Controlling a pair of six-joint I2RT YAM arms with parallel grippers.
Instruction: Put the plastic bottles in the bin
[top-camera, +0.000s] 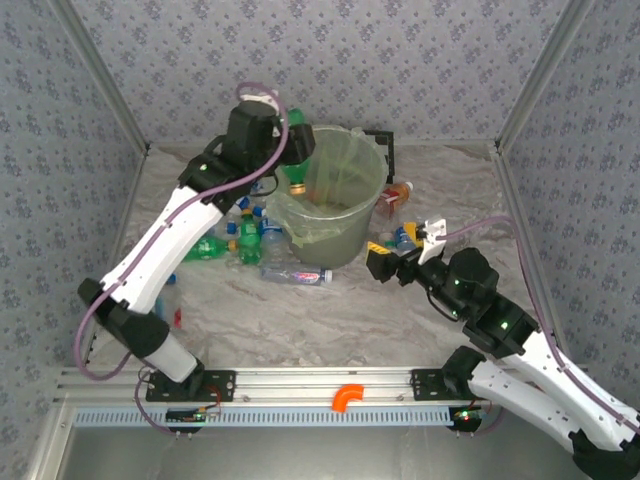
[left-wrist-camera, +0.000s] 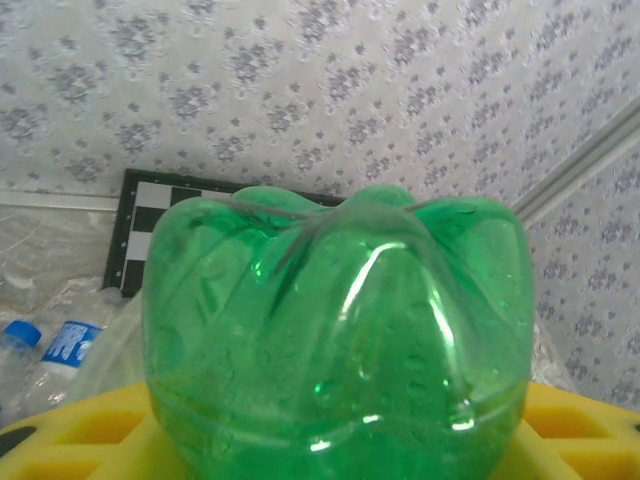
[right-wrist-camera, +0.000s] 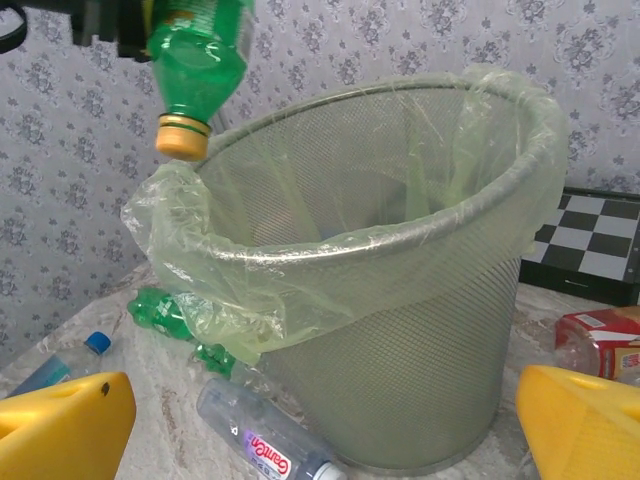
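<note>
L: my left gripper (top-camera: 283, 135) clamped round the green bottle (left-wrist-camera: 335, 330), cap pointing down, bin (right-wrist-camera: 400, 330) rim just below it | R: my right gripper (top-camera: 392, 250) spread wide, holding nothing, bin straight ahead, clear bottle (right-wrist-camera: 265, 440) lying just before my fingers

From high behind I look down on the pale marbled table (top-camera: 300, 320). My left wrist camera sits tight against a green plastic bottle (left-wrist-camera: 335, 330); my right, low, faces the round mesh green-lined bin (right-wrist-camera: 400, 300) close up. All three share that bottle.
</note>
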